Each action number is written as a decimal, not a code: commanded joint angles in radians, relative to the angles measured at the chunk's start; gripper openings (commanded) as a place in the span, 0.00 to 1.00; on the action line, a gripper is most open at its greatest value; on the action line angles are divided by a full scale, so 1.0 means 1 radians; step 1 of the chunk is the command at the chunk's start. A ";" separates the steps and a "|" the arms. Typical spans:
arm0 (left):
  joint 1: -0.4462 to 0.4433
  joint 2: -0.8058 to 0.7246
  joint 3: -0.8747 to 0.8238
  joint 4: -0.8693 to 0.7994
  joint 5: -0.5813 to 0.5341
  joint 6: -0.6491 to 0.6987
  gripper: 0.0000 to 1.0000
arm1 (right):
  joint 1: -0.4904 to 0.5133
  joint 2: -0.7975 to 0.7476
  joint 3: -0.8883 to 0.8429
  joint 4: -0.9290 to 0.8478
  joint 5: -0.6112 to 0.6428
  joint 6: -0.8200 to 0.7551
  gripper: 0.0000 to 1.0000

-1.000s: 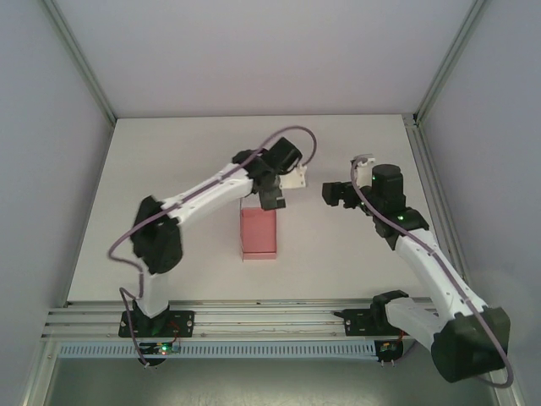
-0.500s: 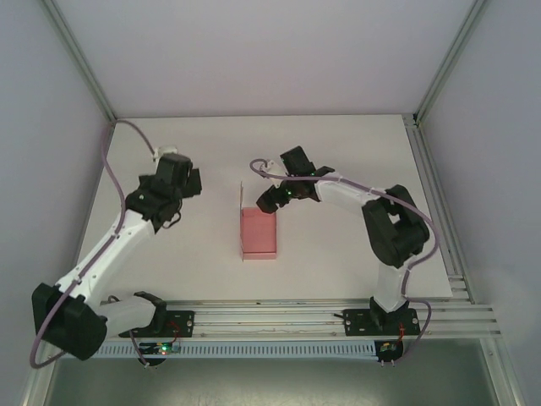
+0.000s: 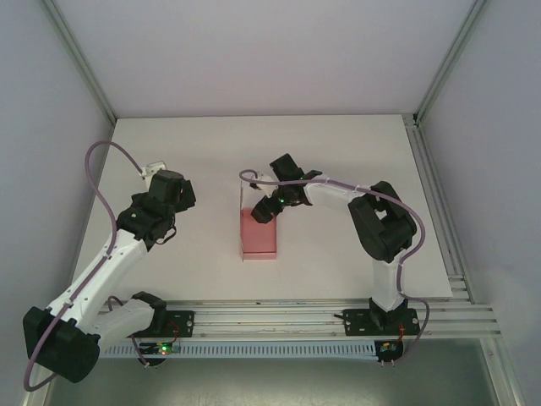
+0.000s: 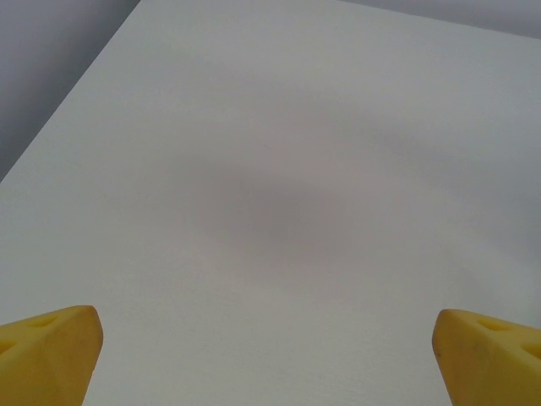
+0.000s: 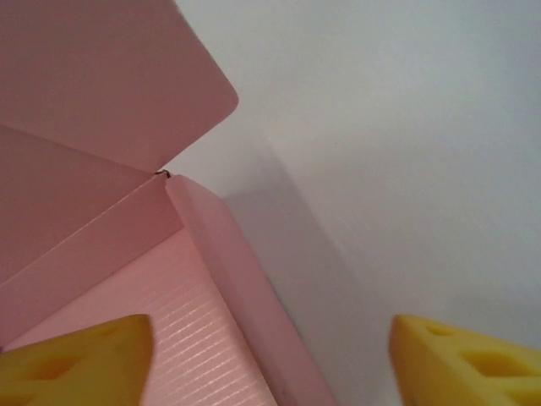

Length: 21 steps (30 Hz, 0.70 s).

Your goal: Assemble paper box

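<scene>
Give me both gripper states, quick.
Left gripper: open, holding nothing, over bare table.
Right gripper: open, fingers either side of the paper box side wall, not gripping it.

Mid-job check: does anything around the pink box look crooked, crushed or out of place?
Nothing stands out. The paper box sits flat and square on the table, with no creases visible. Its far flap stands up unfolded, as expected mid-assembly. The right tool straddles a side wall beside that flap, jaws apart.

Bright diffuse light; faint soft shadows; wrist views slightly blurred
</scene>
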 commanded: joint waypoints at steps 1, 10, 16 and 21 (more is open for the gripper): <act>0.011 0.014 0.008 -0.014 -0.030 -0.030 1.00 | 0.005 0.023 0.015 0.002 0.057 0.039 0.56; 0.011 -0.013 0.003 -0.015 -0.048 -0.029 1.00 | 0.038 -0.110 -0.121 0.116 0.262 0.185 0.16; 0.011 -0.039 -0.004 -0.009 -0.035 -0.034 1.00 | 0.104 -0.183 -0.221 0.129 0.630 0.468 0.02; 0.012 -0.042 -0.016 0.021 0.042 -0.025 1.00 | 0.183 -0.214 -0.295 0.125 0.826 0.794 0.02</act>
